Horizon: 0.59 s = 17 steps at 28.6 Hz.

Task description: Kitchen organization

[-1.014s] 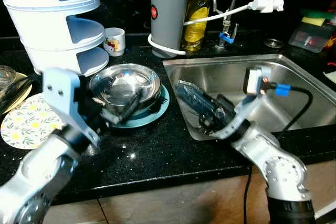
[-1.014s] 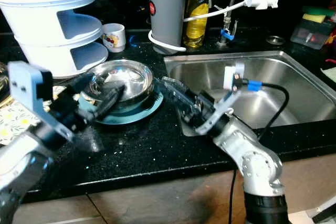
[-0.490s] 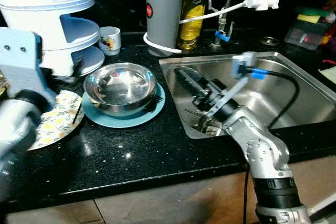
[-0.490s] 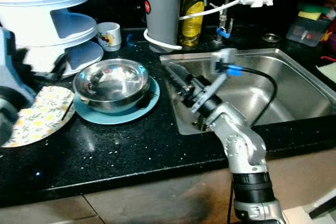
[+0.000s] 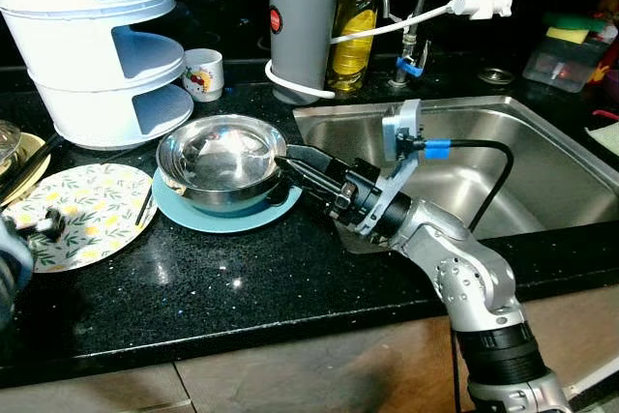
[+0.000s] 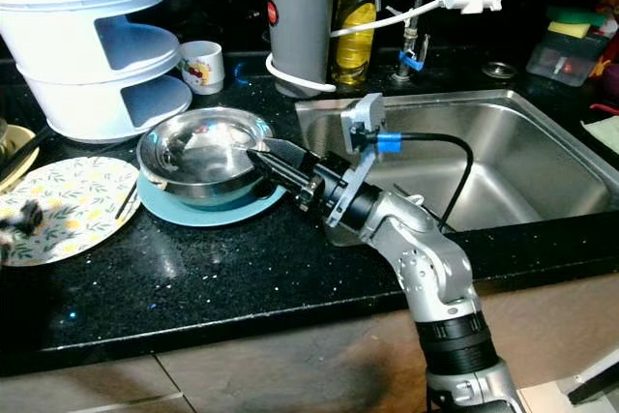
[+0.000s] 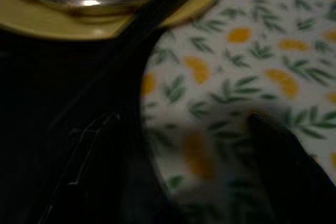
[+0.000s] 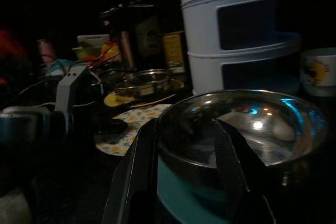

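**Counter beside sink: steel bowl on teal plate**

Steel bowl [image 5: 224, 160] sits on teal plate [image 5: 221, 212], left of sink [image 5: 503, 157]. Right gripper [image 5: 290, 163]: fingers parted, astride the bowl's near rim, grasp unclear. Left gripper [image 5: 39, 224]: blurred over floral plate [image 5: 82, 210]; finger state indiscernible.

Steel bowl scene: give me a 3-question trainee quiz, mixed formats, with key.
1. True or false: the steel bowl sits on the blue plate.
2. Multiple choice: the right gripper is A) at the bowl's rim, fingers open; B) deep in the sink; C) on the floral plate.
3. Fill in: the left gripper is over the ____ plate.

Key: 1 true. 2 A. 3 floral.
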### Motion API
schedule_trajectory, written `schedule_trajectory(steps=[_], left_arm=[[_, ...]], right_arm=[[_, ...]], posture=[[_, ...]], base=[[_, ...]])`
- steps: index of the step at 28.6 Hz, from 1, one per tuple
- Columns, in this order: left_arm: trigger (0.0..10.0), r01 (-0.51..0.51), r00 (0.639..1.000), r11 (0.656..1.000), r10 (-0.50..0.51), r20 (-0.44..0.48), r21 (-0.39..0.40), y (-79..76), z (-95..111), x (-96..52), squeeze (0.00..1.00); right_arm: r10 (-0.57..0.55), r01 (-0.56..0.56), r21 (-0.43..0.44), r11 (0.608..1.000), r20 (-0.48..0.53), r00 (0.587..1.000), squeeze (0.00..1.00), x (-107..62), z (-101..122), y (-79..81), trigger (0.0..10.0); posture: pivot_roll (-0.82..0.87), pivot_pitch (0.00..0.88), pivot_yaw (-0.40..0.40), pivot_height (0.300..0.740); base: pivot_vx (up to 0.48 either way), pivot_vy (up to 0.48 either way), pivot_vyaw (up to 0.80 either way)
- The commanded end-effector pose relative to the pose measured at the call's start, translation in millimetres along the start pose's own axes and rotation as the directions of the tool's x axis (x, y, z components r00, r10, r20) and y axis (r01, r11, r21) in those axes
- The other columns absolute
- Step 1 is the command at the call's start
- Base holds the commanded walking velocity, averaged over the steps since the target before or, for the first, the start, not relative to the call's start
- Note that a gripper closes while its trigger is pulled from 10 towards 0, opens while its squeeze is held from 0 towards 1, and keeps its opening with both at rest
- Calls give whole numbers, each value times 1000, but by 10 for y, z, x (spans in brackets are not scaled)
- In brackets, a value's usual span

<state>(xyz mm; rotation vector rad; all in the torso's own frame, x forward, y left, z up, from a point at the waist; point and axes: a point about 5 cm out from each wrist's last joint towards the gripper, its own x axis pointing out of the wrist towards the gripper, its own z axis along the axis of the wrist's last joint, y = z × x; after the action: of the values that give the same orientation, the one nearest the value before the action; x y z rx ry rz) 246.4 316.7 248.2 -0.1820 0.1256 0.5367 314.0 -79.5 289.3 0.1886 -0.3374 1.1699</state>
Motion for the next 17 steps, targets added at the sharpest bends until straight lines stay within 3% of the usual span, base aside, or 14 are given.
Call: schedule_trajectory(steps=[1, 9, 17], left_arm=[[10000, -31, 999, 999, 31, -22, -7, 77, -6, -35, 0], [10000, -26, 994, 992, 13, -107, -123, 127, -78, -48, 0], [10000, 52, 978, 973, -95, -187, -223, 33, -187, 52, 0]], right_arm=[[40, -40, -18, 999, -6, 999, 0, 28, 19, 42, 10000], [114, -115, -15, 993, -22, 993, 0, 65, -15, 97, 10000], [116, -116, -8, 993, -17, 993, 0, 81, -13, 92, 10000]], posture=[[89, 155, -69, 740], [99, 160, -77, 740], [93, 160, -69, 740]], base=[[0, 0, 0], [0, 0, 0], [0, 0, 0]])
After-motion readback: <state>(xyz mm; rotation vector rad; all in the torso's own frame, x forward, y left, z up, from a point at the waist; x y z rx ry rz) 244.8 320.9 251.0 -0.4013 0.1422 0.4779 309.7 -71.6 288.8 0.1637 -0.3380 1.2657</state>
